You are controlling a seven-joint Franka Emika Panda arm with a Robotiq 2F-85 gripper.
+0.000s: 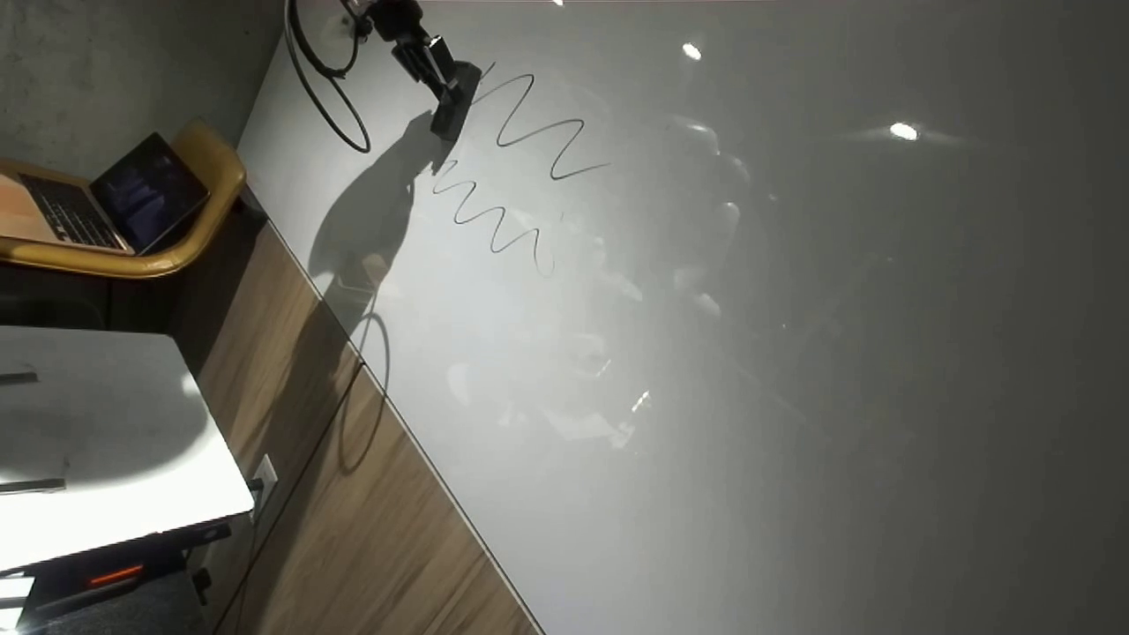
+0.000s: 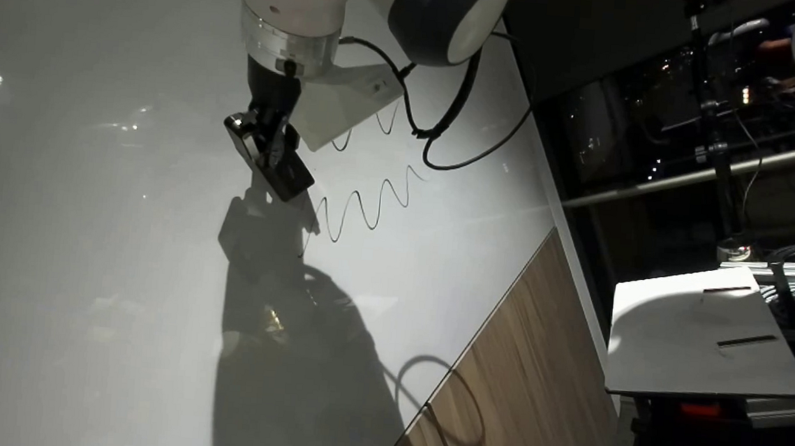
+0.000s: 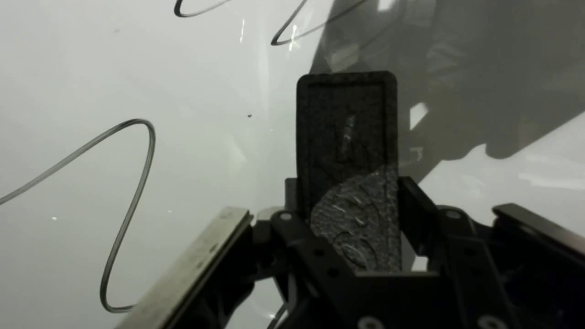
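My gripper (image 3: 349,201) is shut on a black rectangular eraser-like block (image 3: 347,123), with one finger on each long side. The block also shows in both exterior views (image 1: 459,104) (image 2: 293,179), tilted, close over a glossy white surface (image 1: 794,397). I cannot tell whether it touches the surface. Two dark zigzag lines are drawn there: an upper one (image 1: 498,143) beside the block's end and a lower one (image 1: 456,220) below it. In an exterior view, a wavy line (image 2: 335,240) runs right from beneath the block. The wrist view shows a curved line (image 3: 150,151) left of the block.
A wood panel (image 1: 423,529) borders the white surface. A laptop (image 1: 150,190) sits on a yellow chair (image 1: 231,172). A small white table (image 2: 703,356) stands beyond the panel. A black cable (image 2: 466,91) loops from the arm. The arm's shadow (image 2: 289,369) falls across the surface.
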